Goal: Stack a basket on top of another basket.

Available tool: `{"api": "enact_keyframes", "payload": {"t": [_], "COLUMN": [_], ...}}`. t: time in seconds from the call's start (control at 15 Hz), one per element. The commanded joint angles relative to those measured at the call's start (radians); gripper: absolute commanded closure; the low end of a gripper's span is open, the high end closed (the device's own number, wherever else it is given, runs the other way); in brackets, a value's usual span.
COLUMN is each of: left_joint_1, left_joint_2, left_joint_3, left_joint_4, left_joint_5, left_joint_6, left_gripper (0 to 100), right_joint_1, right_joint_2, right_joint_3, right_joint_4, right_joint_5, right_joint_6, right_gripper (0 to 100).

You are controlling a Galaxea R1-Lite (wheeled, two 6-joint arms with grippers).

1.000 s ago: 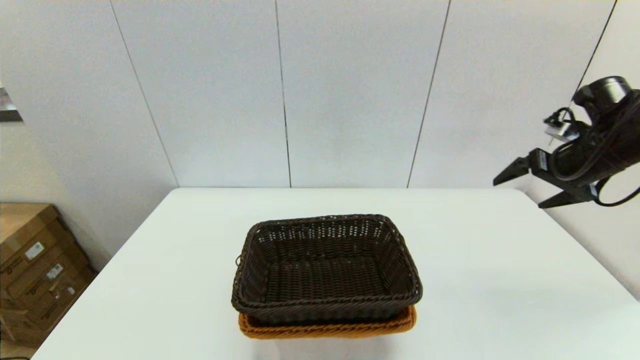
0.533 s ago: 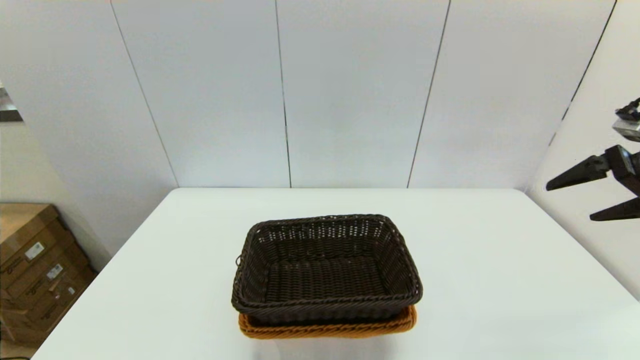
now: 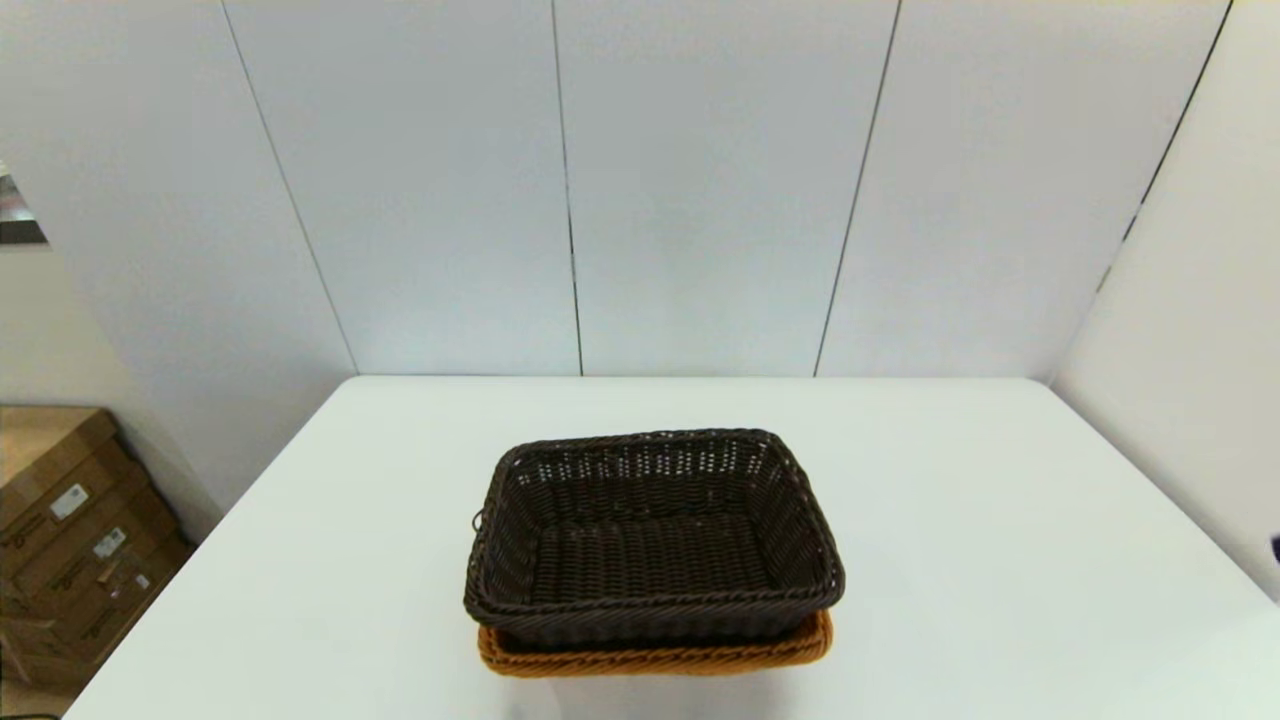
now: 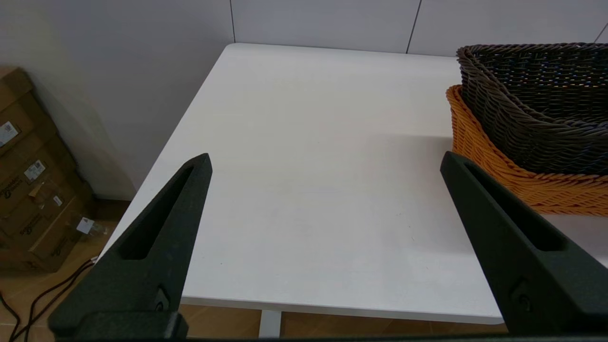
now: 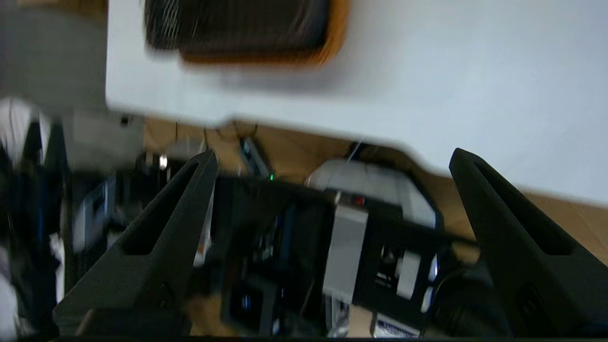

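Since a second ago our right pincer (image 5: 332, 159) has swung out of the head view; its fingers stand wide apart, off the desk (image 3: 1000, 520). We see the dark basket (image 3: 650, 535), openwork wicker with a braided rim, nested in the orange basket (image 3: 650, 658) mid-desk. Our left pincer (image 4: 325, 159) gapes, holding nothing, beside them.

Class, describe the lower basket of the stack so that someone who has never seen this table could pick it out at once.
Start at the white table: one stack of two woven wicker baskets stands near its front edge. The orange-tan basket sits on the tabletop, holding the dark brown basket nested in it. Only its braided orange rim peeks out below the darker one.
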Motion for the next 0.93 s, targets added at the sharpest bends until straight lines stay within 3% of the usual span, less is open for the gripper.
{"api": "enact_keyframes", "payload": {"t": [0.07, 0.4, 0.67, 0.93], "left_joint_1": [0.000, 0.000, 0.000, 0.000], "left_joint_2": [0.000, 0.000, 0.000, 0.000], "left_joint_3": [0.000, 0.000, 0.000, 0.000], "left_joint_4": [0.000, 0.000, 0.000, 0.000], "left_joint_5": [0.001, 0.001, 0.001, 0.001], "left_joint_6": [-0.001, -0.001, -0.001, -0.001], "left_gripper": [0, 0, 0, 0], "right_joint_1": [0.153, 0.155, 0.230, 0.217], "right_joint_2": [-0.308, -0.593, -0.728, -0.865], "right_joint_3": [0.172, 0.258, 0.319, 0.344], "right_joint_4": [0.064, 0.056, 0.057, 0.048], "right_joint_5": [0.012, -0.005, -0.008, -0.112], "right_joint_6": [-0.004, 0.027, 0.074, 0.093], "right_gripper": [0, 0, 0, 0]}}
